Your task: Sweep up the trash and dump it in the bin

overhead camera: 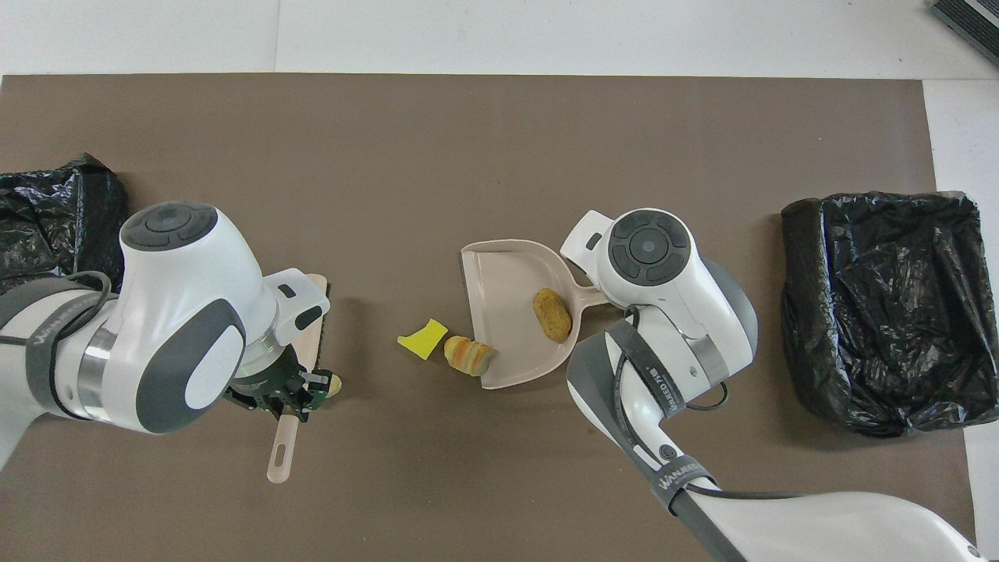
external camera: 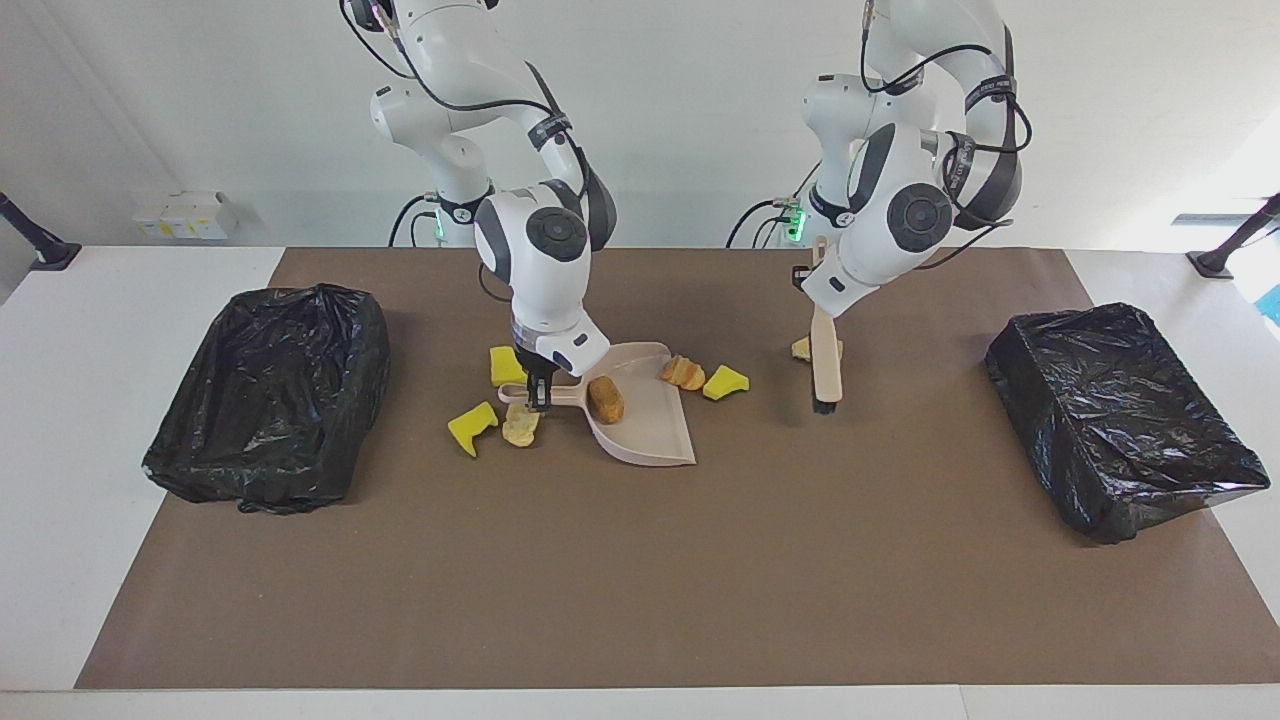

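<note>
Scrap point(external camera: 605, 399) in dustpan point(external camera: 650, 425) apparently lies lengthwise, toward the robots.

bin point(overhead camera: 55, 234) cut off at edge, scrap point(external camera: 802, 348) half-hidden by brush point(external camera: 825, 360)

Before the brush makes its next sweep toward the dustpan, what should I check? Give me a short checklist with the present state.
1. Left claw shut on brush: ok.
2. Right claw shut on dustpan handle: ok.
3. Brown scrap inside the dustpan: ok.
4. Orange scrap and yellow scrap swept in: not ok, both lie beside the dustpan.
5. Bristles touching the table: cannot tell.
</note>
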